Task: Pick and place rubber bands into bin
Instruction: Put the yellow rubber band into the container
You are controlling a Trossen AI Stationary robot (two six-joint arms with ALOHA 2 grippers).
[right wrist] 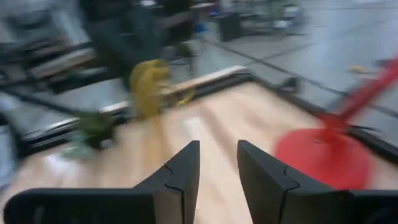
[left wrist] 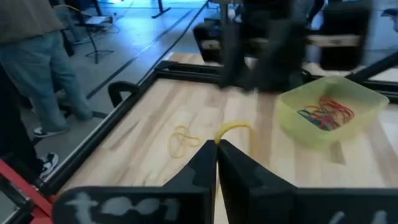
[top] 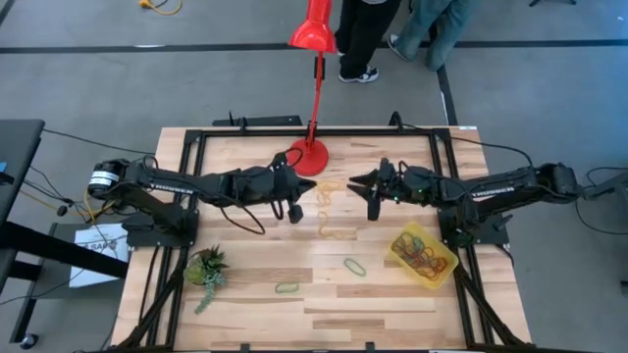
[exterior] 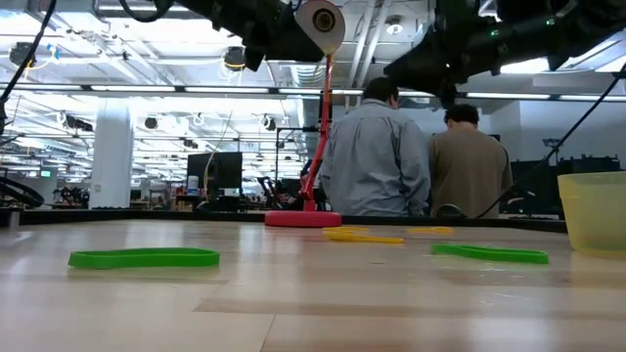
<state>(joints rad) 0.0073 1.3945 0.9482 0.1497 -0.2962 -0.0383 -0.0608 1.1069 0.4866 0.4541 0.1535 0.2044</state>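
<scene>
My left gripper (top: 297, 201) hovers over the table's middle, shut on a yellow rubber band (left wrist: 233, 127). My right gripper (top: 361, 188) faces it from the right, raised and open (right wrist: 217, 162), with nothing between its fingers. The bin (top: 424, 255), a yellow tray, rests on the table at the right and holds several coloured bands (left wrist: 326, 112). Loose bands lie flat on the wood: yellow ones (top: 329, 189) (top: 337, 231) in the middle, and green ones (top: 353, 266) (top: 287, 287) nearer the front, which the low view also shows (exterior: 145, 257) (exterior: 489, 253). My left gripper pinches the yellow band between its two fingertips (left wrist: 214, 152). A small arc of the band (left wrist: 236, 126) stands out past the tips. The fingers point almost level toward the table's right side. The band is lifted clear of the table.
A red lamp base (top: 306, 157) with its pole stands at the far middle. A small green plant (top: 206, 270) lies near the left front. A black frame (top: 186, 147) borders the tabletop. People stand beyond the far edge (exterior: 377, 156).
</scene>
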